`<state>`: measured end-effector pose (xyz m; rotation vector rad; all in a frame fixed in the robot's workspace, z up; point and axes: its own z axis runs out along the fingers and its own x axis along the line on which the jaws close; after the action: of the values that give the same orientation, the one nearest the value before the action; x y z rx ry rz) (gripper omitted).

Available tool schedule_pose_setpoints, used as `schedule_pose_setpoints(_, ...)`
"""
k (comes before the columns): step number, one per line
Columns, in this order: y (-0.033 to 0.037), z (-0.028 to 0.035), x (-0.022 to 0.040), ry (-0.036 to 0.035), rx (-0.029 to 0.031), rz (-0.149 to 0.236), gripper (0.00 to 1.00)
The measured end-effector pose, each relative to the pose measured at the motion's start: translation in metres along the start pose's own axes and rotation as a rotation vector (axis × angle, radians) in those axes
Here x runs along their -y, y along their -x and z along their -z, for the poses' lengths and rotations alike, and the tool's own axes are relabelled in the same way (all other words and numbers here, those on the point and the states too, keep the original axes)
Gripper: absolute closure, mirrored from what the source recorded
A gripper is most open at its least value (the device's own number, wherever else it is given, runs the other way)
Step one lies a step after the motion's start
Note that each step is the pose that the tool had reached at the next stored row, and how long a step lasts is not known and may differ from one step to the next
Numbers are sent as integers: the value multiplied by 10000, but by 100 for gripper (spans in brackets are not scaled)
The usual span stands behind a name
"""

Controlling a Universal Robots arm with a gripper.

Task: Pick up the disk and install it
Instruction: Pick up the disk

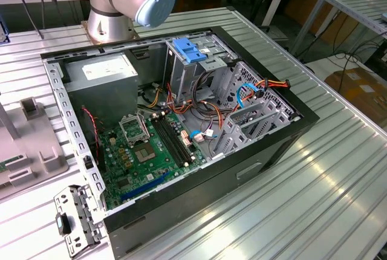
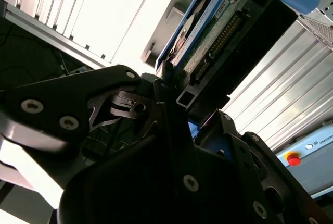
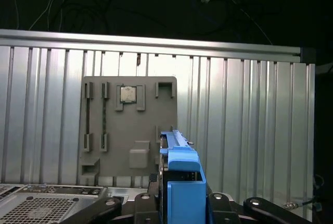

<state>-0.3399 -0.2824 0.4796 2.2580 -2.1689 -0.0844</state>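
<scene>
Hand closed on the disk, seen in both wrist views: pinched edge-on, blue side rails outward, lifted clear of the slatted bench. Beyond it lies a grey fixture plate carrying a processor chip. In the exterior view, the open computer case sits on the bench, tall metal cage inside. Judgement: carrying stage. Grip wants firmness, rails square to the cage, path clear of loose cables.
</scene>
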Motion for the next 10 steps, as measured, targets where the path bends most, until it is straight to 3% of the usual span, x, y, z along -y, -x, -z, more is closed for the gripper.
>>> schedule_pose_setpoints(10,-5,5,111,1,-10,0,63)
